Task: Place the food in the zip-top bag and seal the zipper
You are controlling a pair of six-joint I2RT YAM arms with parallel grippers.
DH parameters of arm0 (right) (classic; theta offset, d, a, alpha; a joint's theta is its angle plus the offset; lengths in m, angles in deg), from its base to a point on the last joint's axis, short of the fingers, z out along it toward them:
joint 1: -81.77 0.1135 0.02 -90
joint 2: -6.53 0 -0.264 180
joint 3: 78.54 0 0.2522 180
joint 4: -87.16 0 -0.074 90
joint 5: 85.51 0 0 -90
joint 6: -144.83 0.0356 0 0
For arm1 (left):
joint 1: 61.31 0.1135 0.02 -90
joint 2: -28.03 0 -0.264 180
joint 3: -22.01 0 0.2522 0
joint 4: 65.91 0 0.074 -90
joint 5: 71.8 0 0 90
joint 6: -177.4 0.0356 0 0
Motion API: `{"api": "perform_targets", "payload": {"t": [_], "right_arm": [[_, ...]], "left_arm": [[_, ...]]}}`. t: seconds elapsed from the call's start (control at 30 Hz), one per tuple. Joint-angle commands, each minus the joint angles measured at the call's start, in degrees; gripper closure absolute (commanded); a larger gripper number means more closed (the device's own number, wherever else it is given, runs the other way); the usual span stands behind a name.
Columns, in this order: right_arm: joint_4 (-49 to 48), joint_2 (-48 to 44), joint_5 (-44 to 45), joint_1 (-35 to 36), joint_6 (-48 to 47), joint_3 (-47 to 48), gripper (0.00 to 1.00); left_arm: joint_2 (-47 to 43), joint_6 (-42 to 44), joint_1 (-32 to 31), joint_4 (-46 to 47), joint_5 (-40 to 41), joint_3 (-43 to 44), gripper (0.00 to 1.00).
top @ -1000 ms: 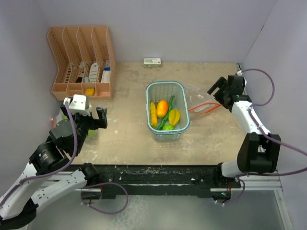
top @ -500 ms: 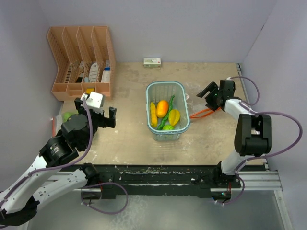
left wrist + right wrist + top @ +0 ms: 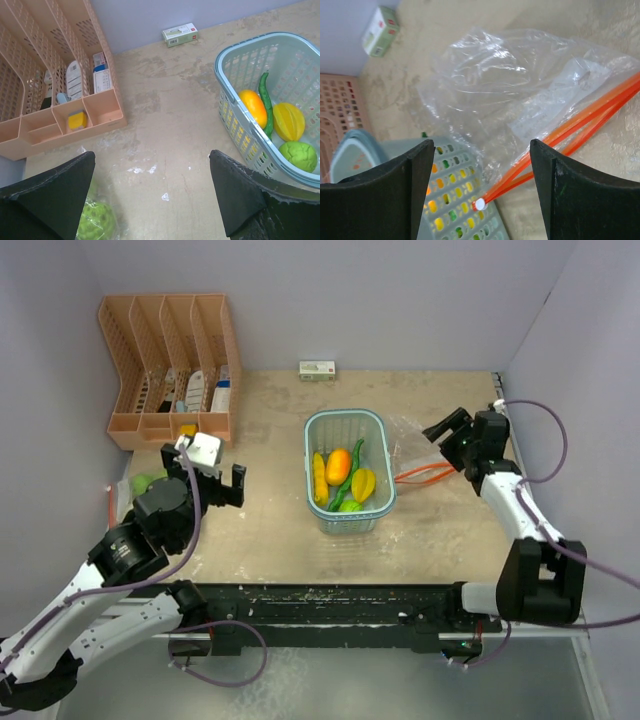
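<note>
Your right gripper [image 3: 481, 150] hangs over the zip-top bag [image 3: 520, 85], jaws spread wide, holding nothing. The bag lies just beside the basket [image 3: 349, 420]. Your left gripper [image 3: 151, 160] gapes fully, also empty. An orange fruit [image 3: 338, 466], yellow fruit [image 3: 363, 483], chili [image 3: 350, 472] and cabbage [image 3: 298, 155] sit in the basket. A second cabbage [image 3: 95, 222] lies below the left gripper.
</note>
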Motion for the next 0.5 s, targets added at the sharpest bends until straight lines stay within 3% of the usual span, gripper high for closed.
{"api": "perform_targets", "payload": {"t": [0.0, 0.47], "right_arm": [[2.0, -4.5, 2.4, 0.0, 1.2, -1.1, 0.2], [-0.3, -0.7, 3.2, 0.0, 6.5, -5.3, 0.18]], "left_arm": [[-0.1, -0.2, 0.2, 2.6, -1.0, -0.1, 0.01], [-2.2, 0.4, 0.2, 2.5, -1.9, -0.6, 0.01]]}}
